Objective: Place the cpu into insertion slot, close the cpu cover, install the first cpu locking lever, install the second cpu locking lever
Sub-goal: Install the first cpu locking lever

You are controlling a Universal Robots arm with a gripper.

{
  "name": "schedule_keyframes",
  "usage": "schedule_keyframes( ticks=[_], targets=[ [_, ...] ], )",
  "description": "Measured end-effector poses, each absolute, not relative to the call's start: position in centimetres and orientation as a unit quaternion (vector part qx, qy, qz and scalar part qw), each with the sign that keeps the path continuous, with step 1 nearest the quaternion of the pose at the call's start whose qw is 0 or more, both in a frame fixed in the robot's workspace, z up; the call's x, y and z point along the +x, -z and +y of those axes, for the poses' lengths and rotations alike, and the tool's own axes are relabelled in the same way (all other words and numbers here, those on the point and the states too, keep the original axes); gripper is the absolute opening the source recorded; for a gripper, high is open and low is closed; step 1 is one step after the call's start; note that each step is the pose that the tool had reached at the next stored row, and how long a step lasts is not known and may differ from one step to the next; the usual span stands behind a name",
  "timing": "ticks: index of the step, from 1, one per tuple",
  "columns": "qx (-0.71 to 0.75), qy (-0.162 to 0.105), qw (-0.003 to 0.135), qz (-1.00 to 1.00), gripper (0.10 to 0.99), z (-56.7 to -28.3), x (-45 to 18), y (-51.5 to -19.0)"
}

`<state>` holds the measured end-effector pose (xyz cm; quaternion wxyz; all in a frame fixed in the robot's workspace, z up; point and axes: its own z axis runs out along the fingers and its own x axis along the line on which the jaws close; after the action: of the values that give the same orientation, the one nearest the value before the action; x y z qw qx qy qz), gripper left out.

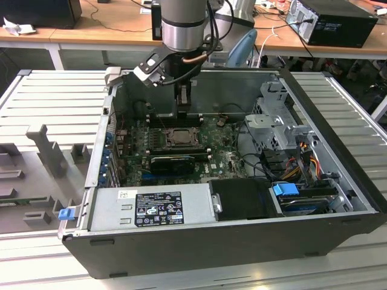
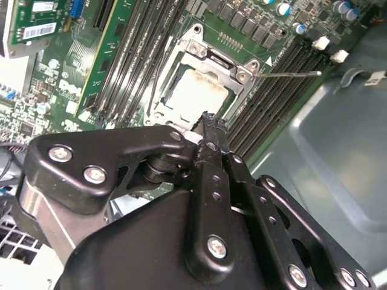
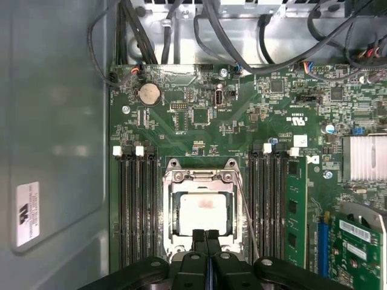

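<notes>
Gripper (image 3: 205,237) (tips together) hovers at cpu cover (image 3: 199,177) edge.

The pale square cpu (image 3: 204,212) was seated flat in the insertion slot (image 3: 175,206). The grey cpu cover (image 3: 199,177) was closed over it.

The room light is bright and even in the exterior view, but the inside of the computer case (image 1: 242,241) is dim and full of shadows. In both wrist views the cpu (image 3: 204,212) glares white, washed out by light from above. The grey case wall (image 2: 326,151) shines softly. The black tool (image 2: 208,124) looks dark, with tiny bright spots on its screws.
</notes>
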<state>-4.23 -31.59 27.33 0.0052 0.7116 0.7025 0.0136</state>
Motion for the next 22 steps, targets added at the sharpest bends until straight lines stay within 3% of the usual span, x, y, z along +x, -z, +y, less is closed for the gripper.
schedule_keyframes(
  ticks=[7, 22],
  targets=[
    [0.712, -0.014, 0.005, 0.702, 0.106, -31.6, -4.2, -29.4],
    [0.628, -0.014, 0.004, 0.778, 0.106, -31.6, -4.3, -29.4]
  ],
)
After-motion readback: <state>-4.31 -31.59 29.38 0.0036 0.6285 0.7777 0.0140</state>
